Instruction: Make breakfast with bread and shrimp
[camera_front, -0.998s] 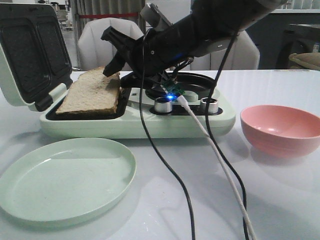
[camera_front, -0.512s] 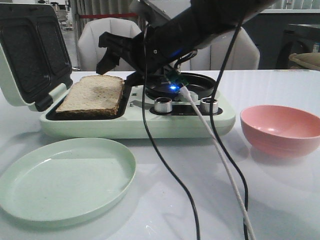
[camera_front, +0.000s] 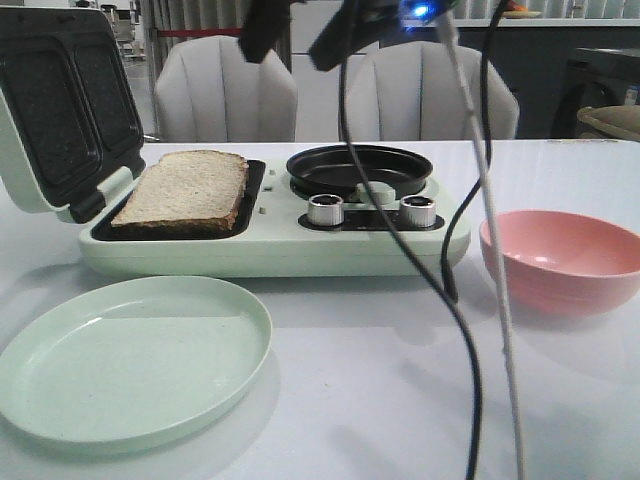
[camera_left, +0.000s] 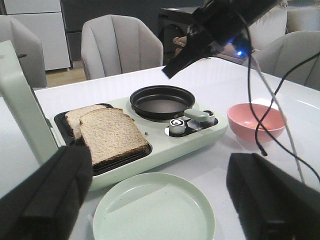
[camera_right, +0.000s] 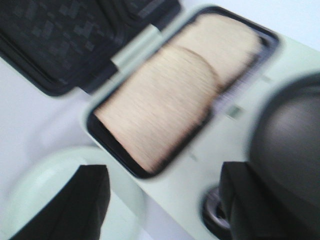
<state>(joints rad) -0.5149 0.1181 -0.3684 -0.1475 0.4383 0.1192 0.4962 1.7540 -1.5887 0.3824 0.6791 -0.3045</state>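
The bread (camera_left: 112, 135) lies as two slices in the dark left tray of the pale green breakfast maker (camera_front: 275, 240), one slice overlapping the other, crusts dark against the tray. The maker's lid (camera_front: 60, 105) stands open at the far left, its black waffled plates facing the tray. On the maker's right half sits a round black pan (camera_front: 358, 168), with two silver knobs (camera_front: 325, 209) in front of it. No shrimp can be made out in any view.

A pale green plate (camera_front: 130, 360) rests on the white tabletop (camera_front: 400, 400) in front of the maker, and a pink bowl (camera_front: 560, 258) stands to the maker's right, apart from it. Black and white cables (camera_front: 470, 300) hang down across the front view.

The right gripper (camera_front: 300, 35) hangs high above the maker, its fingers spread and holding nothing; its wrist view is blurred. The left gripper (camera_left: 160, 200) is held back from the plate, out of the front view, its fingers wide apart and empty.

Beyond the tabletop stand grey upholstered chairs (camera_front: 225, 95), with dark cabinets behind them.
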